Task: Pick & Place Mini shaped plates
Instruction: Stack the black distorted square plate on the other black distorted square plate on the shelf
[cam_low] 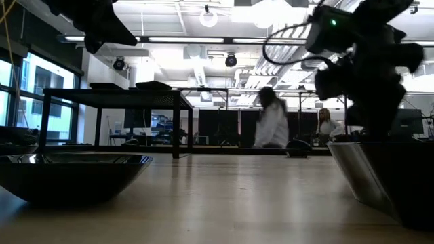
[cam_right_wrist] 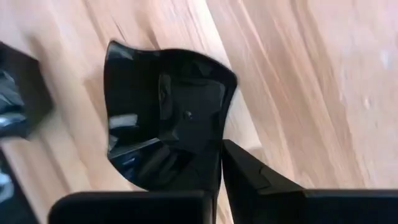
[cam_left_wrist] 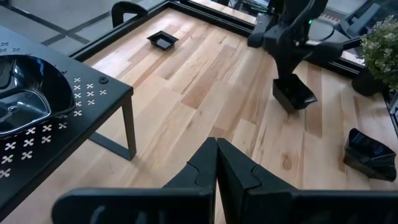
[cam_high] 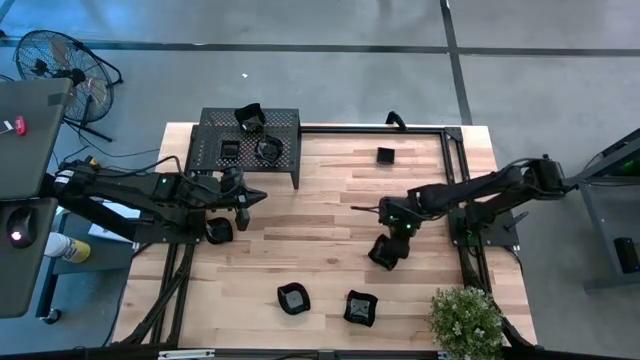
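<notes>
Pinching one rim of a mini plate mid-table with the right pincer — gripping a glossy edge, risking slipping or tilting. Idling closed and empty beside the rack — left pincer.

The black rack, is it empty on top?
No, the black rack has small black dishes on it, such as one dish at its far edge and another nearer the middle.

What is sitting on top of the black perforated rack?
Three black mini plates sit on the rack: one at its far edge, two mid-top. Anything beneath the rack is hidden.
</notes>
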